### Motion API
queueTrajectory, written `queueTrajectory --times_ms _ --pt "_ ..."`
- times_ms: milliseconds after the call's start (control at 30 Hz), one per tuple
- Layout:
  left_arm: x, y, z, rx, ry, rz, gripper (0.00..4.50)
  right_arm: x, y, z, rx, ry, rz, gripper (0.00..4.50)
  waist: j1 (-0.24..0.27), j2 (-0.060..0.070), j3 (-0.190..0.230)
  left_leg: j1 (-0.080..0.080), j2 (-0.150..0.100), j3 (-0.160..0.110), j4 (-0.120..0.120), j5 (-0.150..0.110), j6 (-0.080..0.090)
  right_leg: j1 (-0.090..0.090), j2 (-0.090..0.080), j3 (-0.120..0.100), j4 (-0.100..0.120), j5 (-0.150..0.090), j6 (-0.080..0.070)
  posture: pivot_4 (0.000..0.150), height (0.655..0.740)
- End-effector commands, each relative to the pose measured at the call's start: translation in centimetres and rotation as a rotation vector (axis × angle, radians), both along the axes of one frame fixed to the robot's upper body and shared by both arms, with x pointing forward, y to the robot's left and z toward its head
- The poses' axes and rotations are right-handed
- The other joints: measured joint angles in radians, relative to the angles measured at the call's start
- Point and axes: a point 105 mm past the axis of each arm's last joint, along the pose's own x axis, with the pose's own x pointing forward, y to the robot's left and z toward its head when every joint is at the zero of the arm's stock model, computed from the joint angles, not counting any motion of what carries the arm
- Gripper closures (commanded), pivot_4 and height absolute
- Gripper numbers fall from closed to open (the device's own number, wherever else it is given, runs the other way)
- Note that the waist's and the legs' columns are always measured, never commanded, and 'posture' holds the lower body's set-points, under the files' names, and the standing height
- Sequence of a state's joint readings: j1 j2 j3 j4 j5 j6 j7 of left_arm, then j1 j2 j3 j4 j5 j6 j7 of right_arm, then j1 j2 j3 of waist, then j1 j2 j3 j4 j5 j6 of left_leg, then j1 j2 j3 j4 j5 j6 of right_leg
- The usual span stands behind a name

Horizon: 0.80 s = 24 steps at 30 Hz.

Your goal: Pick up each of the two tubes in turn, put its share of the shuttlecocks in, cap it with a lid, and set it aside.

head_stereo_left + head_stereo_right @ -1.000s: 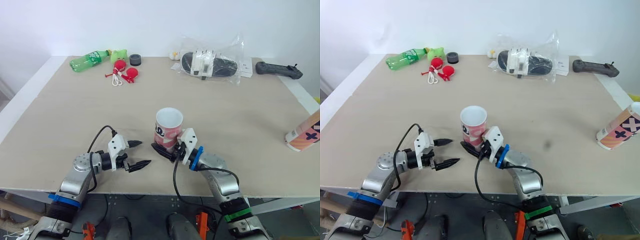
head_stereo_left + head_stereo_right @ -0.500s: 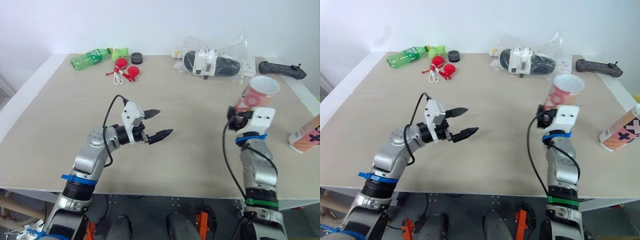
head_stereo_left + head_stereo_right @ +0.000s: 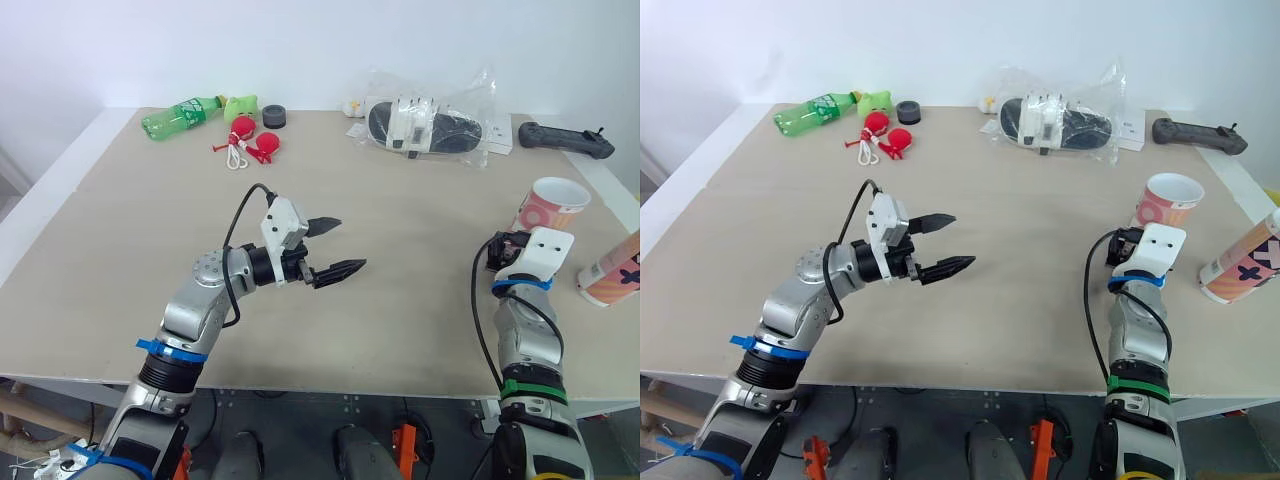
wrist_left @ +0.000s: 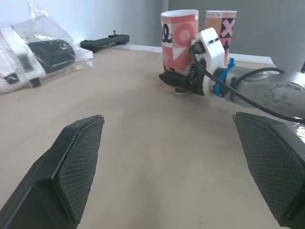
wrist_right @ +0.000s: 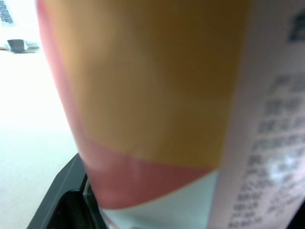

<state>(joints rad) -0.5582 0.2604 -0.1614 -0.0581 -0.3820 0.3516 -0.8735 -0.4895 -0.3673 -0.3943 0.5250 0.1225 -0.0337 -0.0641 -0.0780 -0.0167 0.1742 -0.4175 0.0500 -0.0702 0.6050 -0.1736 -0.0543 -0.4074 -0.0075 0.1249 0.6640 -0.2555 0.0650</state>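
Now, above the beige table, right gripper clamps tube, left gripper gapes empty.

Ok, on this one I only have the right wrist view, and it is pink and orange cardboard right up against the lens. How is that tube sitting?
Observer: The tube is upright in the right gripper, with its top open and no lid on it.
Reviewer: Where is the other one?
Observer: The second tube is at the right edge of the table, to the right of the held one and not touching it.
Reviewer: Is the left arm doing anything?
Observer: The left gripper is open with nothing between its fingers, above the middle of the table and pointing towards the right arm.
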Motion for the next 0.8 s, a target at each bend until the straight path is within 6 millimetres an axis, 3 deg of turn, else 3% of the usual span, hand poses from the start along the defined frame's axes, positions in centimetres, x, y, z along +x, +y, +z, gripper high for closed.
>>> queueTrajectory --times_ms 33,267,533,800 --pt "-0.5 -0.2 0.8 -0.003 -0.05 -0.023 0.0 -0.3 -0.5 0.4 -0.017 -0.024 -0.008 0.05 0.0 0.0 0.0 0.0 0.0 0.0 0.0 0.0 0.0 0.0 0.0 0.0 0.0 0.0 0.0 0.15 0.74" --pt "-0.4 0.2 0.4 0.013 -0.045 -0.027 0.0 -1.0 0.0 1.4 -0.033 -0.069 0.029 0.05 0.0 0.0 0.0 0.0 0.0 0.0 0.0 0.0 0.0 0.0 0.0 0.0 0.0 0.0 0.0 0.15 0.74" --pt "-0.2 1.0 -0.8 0.026 -0.021 -0.011 0.0 -3.7 1.8 2.2 -0.04 -0.083 0.074 0.05 0.001 0.001 0.0 0.001 0.0 0.0 -0.001 0.0 0.0 0.0 0.0 0.0 0.0 -0.001 0.0 0.15 0.74" --pt "0.0 1.4 -1.4 0.025 -0.008 0.002 0.0 -5.6 3.5 1.6 -0.033 -0.044 0.125 0.05 0.001 0.001 0.0 0.001 0.0 0.0 0.0 0.0 0.0 0.0 0.0 0.0 0.0 0.0 0.0 0.15 0.74"
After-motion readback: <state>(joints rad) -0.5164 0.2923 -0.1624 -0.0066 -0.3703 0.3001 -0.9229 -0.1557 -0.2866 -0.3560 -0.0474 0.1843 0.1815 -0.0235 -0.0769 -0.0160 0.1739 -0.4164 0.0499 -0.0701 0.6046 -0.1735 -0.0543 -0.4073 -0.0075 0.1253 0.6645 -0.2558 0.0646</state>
